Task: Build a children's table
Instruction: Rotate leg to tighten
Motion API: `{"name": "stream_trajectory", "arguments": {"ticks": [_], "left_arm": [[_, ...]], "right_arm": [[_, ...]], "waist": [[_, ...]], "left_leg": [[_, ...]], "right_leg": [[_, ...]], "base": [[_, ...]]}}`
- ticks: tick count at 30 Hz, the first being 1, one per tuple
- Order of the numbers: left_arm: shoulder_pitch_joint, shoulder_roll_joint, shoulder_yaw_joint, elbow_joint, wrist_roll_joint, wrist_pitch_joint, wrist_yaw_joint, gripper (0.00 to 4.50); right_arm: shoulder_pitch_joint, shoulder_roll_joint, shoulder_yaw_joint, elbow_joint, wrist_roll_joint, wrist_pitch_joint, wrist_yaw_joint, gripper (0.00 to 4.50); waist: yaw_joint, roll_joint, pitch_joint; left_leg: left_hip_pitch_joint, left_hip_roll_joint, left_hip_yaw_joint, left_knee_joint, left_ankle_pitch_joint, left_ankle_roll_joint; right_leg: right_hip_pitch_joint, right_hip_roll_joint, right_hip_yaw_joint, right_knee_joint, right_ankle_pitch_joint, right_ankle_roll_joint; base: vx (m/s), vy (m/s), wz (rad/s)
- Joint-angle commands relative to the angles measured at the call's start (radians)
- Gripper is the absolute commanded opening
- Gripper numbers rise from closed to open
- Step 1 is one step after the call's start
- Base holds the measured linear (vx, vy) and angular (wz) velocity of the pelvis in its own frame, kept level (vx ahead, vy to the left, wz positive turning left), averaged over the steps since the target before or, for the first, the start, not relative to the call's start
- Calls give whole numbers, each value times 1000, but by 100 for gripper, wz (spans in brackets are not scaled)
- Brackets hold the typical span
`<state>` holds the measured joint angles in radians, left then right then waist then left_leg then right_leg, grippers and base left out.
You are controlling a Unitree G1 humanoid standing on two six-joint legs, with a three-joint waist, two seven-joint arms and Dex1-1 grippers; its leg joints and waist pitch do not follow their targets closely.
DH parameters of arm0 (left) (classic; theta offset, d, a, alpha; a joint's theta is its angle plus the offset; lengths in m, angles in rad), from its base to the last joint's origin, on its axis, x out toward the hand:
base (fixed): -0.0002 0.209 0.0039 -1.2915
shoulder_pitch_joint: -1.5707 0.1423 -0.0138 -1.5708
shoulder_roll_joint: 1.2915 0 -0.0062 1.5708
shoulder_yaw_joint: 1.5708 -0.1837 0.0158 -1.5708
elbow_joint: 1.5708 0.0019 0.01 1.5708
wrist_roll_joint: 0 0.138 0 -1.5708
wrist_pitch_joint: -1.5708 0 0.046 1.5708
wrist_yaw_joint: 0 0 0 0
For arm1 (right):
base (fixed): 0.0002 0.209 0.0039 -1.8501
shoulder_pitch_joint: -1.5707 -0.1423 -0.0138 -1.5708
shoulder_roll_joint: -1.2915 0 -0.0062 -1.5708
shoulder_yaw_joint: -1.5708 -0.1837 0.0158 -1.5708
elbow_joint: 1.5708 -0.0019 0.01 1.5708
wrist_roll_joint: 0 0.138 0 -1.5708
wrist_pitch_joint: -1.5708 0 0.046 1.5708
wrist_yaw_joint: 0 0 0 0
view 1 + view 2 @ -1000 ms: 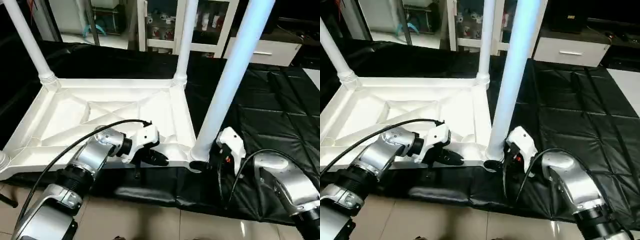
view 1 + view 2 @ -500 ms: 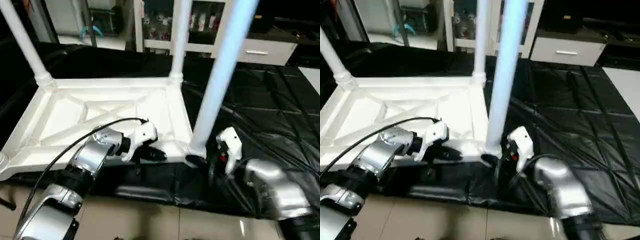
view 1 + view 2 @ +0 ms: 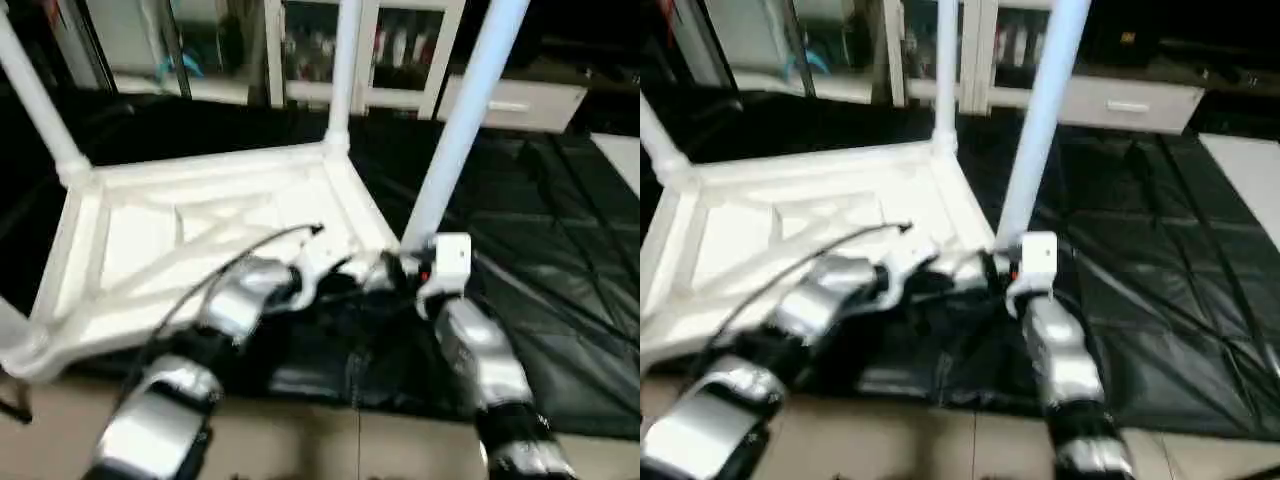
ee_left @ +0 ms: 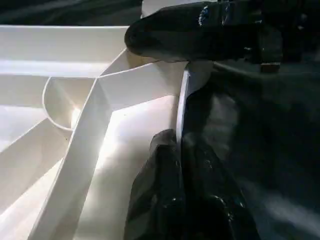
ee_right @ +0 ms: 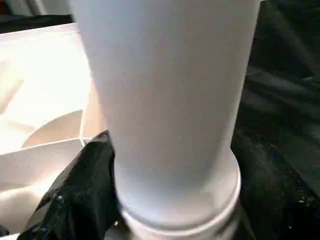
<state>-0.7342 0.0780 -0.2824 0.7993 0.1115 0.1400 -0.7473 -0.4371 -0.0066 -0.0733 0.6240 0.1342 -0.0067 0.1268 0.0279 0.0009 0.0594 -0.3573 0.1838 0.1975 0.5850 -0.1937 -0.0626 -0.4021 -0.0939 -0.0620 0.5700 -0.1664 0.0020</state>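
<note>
1. The children's table top [image 3: 200, 225] lay upside down on a black padded mat [image 3: 560, 300], its X-ribbed underside facing up and its raised rim forming the outer edge all round.
2. Four white legs stood upright in corner sockets: one at the far left corner [image 3: 35, 105], one at the far right corner [image 3: 343, 75], one at the near left corner, and one at the near right corner [image 3: 462, 120], which rose out past the top of the head views.
3. The near left corner socket [image 3: 25, 345] sat close to the mat's front edge, beside the tiled floor [image 3: 300, 445].
4. The left end effector [image 3: 345, 275] reached in from the near side to the top's near rim; in the left wrist view its black fingers [image 4: 170, 200] were pressed together on the thin white rim wall [image 4: 182, 112], narrow and clamped on the top.
5. The right end effector [image 3: 420, 275] sat at the base of the near right leg; the right wrist view showed a black finger [image 5: 80, 190] lying against one side of the tube, just above the leg's collar [image 5: 180, 215], with the jaws spread to the tube's width around it.
6. Both silver forearms crowded the near right corner, leaving little room between the two end effectors there.
7. To the right of the top, the mat lay open and creased, giving wide room on that side.
8. Beyond the far rim stood white shelving [image 3: 300, 50] and a white drawer unit [image 3: 520, 100], well apart from the top.
</note>
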Motion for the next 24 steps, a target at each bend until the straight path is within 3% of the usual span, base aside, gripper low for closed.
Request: {"name": "stream_trajectory", "arguments": {"ticks": [1,3,4,5,6,7,8,10,11,12,14,17,18,20,23,24], "left_arm": [[-9,-68,28,68,-4,14,215,0],[-20,-85,47,85,-5,-4,250,0],[-20,-86,54,87,-8,-11,246,0],[-20,-85,55,87,-8,-12,244,0],[-18,-81,57,84,-11,-12,231,0],[-19,-80,60,88,-11,-15,226,0],[-18,-75,60,90,-10,-23,215,0],[-13,-63,57,85,-8,-29,196,0],[-6,-53,55,75,-9,-37,174,0],[-6,-53,55,75,-9,-37,174,0],[1,-41,53,65,-11,-38,157,0],[29,-3,34,22,-14,-45,72,0],[31,-1,33,20,-14,-45,67,0],[63,49,13,-22,-20,-36,-33,0],[79,96,1,-30,-29,-36,-130,0],[80,98,0,-30,-30,-36,-137,0]], "right_arm": [[-10,130,119,30,-2,-12,49,297],[-28,132,105,63,-28,-77,20,296],[-32,134,89,73,-30,-97,11,296],[-32,134,87,74,-31,-99,9,296],[-31,135,77,72,-22,-103,17,296],[-35,137,67,82,-20,-115,20,296],[-34,135,64,77,-17,-130,29,316],[-23,126,63,45,-8,-132,47,325],[-10,115,66,9,-2,-126,65,332],[-10,115,66,9,-2,-126,65,334],[4,100,72,-27,3,-118,84,368],[44,49,85,-128,17,-77,141,375],[46,46,86,-134,18,-74,144,375],[119,-51,122,-293,40,19,276,375],[226,-202,187,-494,92,135,478,375],[232,-210,189,-504,95,140,488,375]], "waist": [[-7,-6,-44],[-11,-8,-46],[-17,-6,-48],[-18,-8,-47],[-18,-5,-50],[-27,-7,-55],[-28,-3,-58],[-21,-5,-61],[-19,-7,-63],[-15,-4,-68],[-13,-4,-64],[-12,-5,-60],[-8,-2,-57],[-2,-5,-54],[8,-5,-53],[12,-11,-53]], "left_leg": [[10,43,-32,-94,-399,1],[3,39,-28,-92,-372,15],[-10,41,-34,-96,-341,23],[-9,40,-31,-95,-337,29],[2,38,-25,-87,-343,42],[-15,37,-30,-88,-299,59],[-19,40,-30,-88,-256,75],[-3,38,-19,-77,-206,101],[-5,38,-17,-73,-182,114],[-11,38,-18,-68,-109,142],[-12,39,-14,-65,-75,179],[-9,43,-14,-69,-118,173],[-4,45,-13,-73,-154,156],[1,47,-14,-79,-207,123],[2,50,-14,-81,-217,113],[-2,49,-15,-81,-215,114]], "right_leg": [[20,-57,37,-90,-469,-139],[23,-55,39,-82,-408,-154],[37,-57,36,-76,-390,-158],[34,-54,35,-79,-390,-157],[24,-55,39,-81,-378,-169],[41,-58,39,-70,-322,-186],[42,-57,35,-68,-287,-194],[33,-53,38,-63,-199,-230],[35,-53,40,-58,-160,-243],[43,-53,40,-41,-62,-265],[43,-53,36,-36,0,-291],[42,-52,35,-45,-84,-284],[40,-52,36,-53,-144,-271],[40,-47,38,-61,-228,-240],[40,-47,41,-61,-229,-218],[43,-49,43,-59,-234,-208]], "base": [[0,0,0],[0,0,0],[0,0,0],[0,0,0],[0,0,0],[0,0,0],[0,0,0],[30,-13,4],[64,-23,4],[64,-23,4],[0,0,0],[0,0,0],[0,0,0],[0,0,0],[0,0,0],[0,0,0]]}}
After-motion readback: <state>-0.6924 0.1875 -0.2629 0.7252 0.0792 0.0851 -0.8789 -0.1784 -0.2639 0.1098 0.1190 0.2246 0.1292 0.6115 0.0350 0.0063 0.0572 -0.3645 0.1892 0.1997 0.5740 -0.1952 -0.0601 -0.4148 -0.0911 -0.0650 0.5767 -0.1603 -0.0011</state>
